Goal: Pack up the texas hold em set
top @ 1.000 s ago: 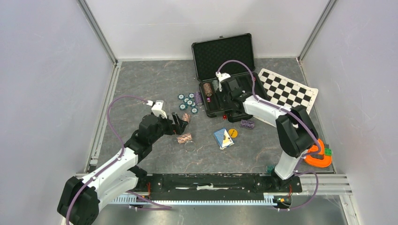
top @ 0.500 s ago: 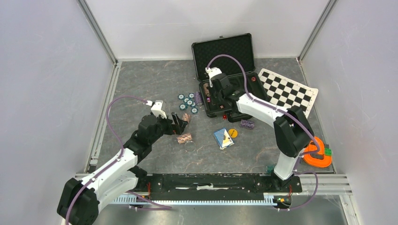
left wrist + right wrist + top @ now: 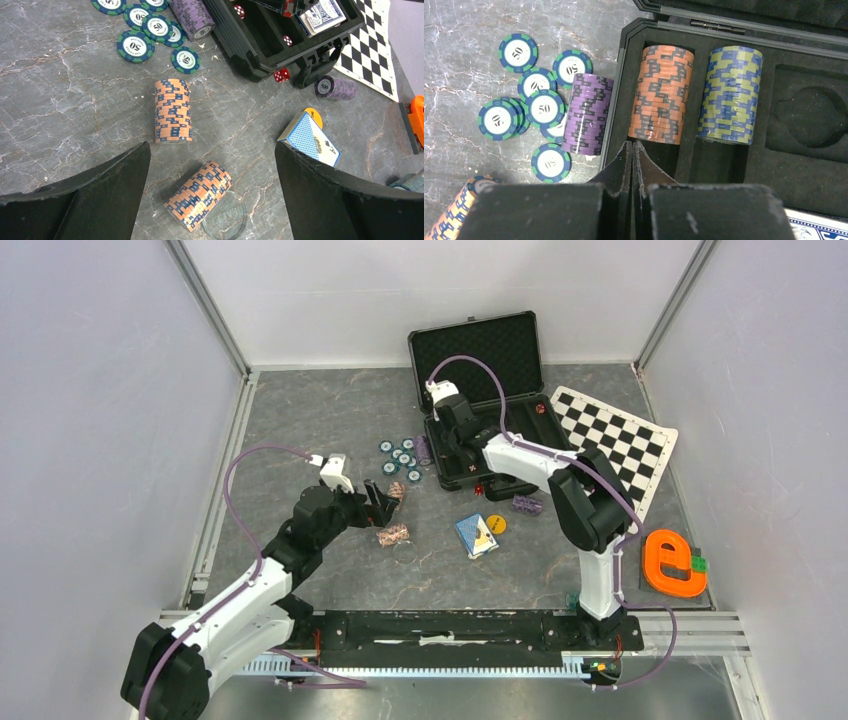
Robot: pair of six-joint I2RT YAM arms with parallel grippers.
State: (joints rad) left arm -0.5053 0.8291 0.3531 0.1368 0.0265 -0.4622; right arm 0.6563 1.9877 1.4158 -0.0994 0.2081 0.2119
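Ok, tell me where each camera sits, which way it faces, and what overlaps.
Top external: above and behind the bases, looking down on both arms and the open case.
Left wrist: on the left arm, looking down past the open left gripper at two orange chip stacks.
Right wrist: looking down past the shut right gripper into the case's chip slots.
Shared: both wrist views show the teal chips and the purple stack beside the case.
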